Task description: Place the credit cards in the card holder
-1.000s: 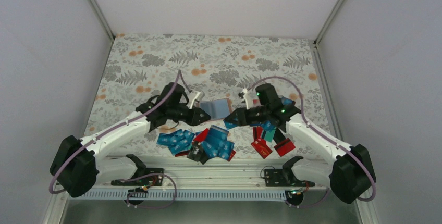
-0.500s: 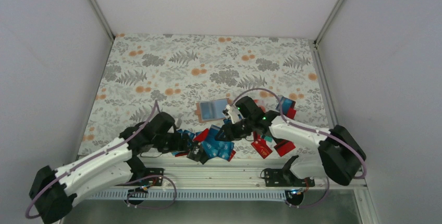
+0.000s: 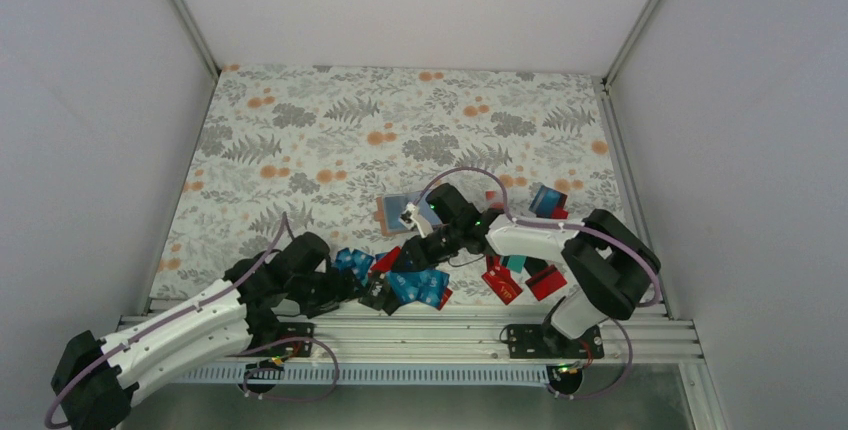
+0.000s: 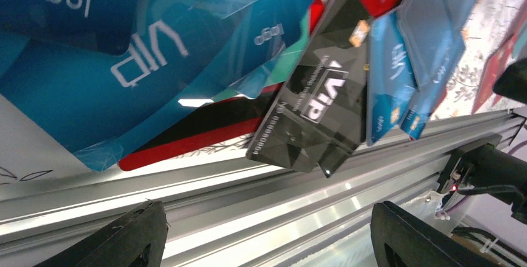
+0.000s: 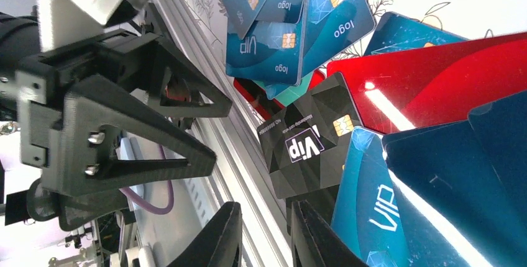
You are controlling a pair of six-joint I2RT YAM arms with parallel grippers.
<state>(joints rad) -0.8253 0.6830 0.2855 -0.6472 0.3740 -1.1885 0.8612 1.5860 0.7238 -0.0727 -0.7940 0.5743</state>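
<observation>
Item, left claw (image 4: 264, 211): jaws spread wide, nothing between them, set low at the near edge of the table over the aluminium rail (image 4: 186, 186). I judge that width suits taking a card by its edges. Item, black VIP card (image 4: 317, 118): it lies on top at the near side of the heap, one corner jutting over the rail. That free corner is probably why both my claws face it. It lies just ahead of the left claw, apart from both fingers. Item, credit cards (image 3: 415, 280): a loose overlapping heap, mostly blue and teal, spread flat on the floral cloth (image 3: 400, 130) between my two claws. Item, right claw (image 5: 265, 211): jaws drawn narrow, a slim gap between them showing only rail. The black card's corner sits right at one fingertip (image 5: 298, 211); whether it is nipped I cannot tell. Item, card holder (image 3: 392, 212): tan-pink, flat on the cloth just beyond the heap, a blue card showing at its face. It lies behind my right wrist, well apart from the left claw. Item, red cards (image 3: 503, 285): a few lie flat to the right of the heap, none near a finger. Item, stray blue card (image 3: 545, 198): furthest right, overlapping a red one.
</observation>
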